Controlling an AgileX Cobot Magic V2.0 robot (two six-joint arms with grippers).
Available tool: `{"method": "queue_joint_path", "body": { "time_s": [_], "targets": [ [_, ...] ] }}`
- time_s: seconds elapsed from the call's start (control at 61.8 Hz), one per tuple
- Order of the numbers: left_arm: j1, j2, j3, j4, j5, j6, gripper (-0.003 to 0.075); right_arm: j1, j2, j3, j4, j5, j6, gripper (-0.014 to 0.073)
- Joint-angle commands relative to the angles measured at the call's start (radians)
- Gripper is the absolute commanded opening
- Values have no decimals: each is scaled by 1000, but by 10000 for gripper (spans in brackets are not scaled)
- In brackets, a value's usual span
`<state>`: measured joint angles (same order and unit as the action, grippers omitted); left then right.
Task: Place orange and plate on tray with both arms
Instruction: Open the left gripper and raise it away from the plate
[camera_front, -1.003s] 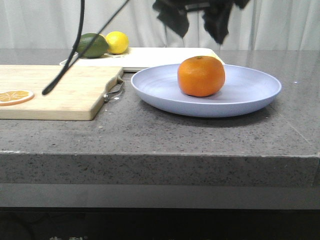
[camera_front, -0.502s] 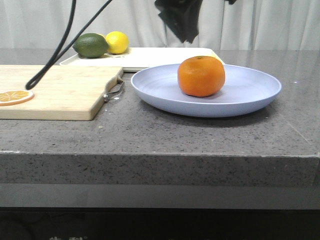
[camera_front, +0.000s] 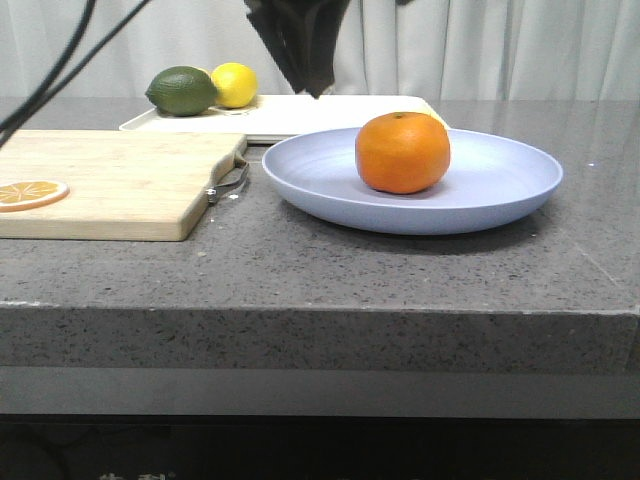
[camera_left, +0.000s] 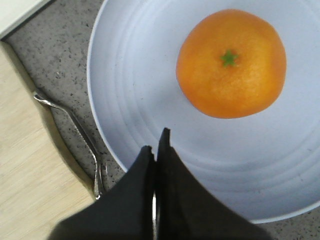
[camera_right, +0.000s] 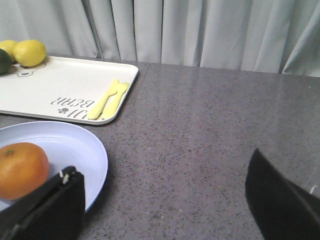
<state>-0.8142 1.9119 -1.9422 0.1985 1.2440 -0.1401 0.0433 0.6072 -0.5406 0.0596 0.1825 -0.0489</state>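
Left gripper (camera_left: 157, 150), fingers pressed together and empty, hangs over the near rim of the pale lavender-blue round plate (camera_left: 135, 95), the whole bright-orange fruit (camera_left: 231, 62) toward frame upper right, while the right gripper (camera_right: 165, 200), fingers wide apart and empty, probably sits farther off

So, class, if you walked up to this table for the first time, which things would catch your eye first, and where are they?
The bright orange stands out most, sitting in the wide lavender-blue plate near the middle of the grey table. To its left lies a wooden cutting board with an orange slice on it. Behind them, a cream tray holds a lime and a lemon at its left end.
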Motion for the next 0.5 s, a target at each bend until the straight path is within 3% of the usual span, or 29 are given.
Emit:
{"method": "queue_joint_path", "body": {
  "time_s": [0.0,0.162,0.485],
  "targets": [
    [5,-88,-30,18,36,-3,-18,-3,6,-39,0,-67,-3,652],
    [49,-153,16,30,36,-3,-18,-3,6,-39,0,-67,-3,652],
    [322,-363,236,34,-32,-14,-18,-3,6,-39,0,-67,-3,652]
  ]
}}
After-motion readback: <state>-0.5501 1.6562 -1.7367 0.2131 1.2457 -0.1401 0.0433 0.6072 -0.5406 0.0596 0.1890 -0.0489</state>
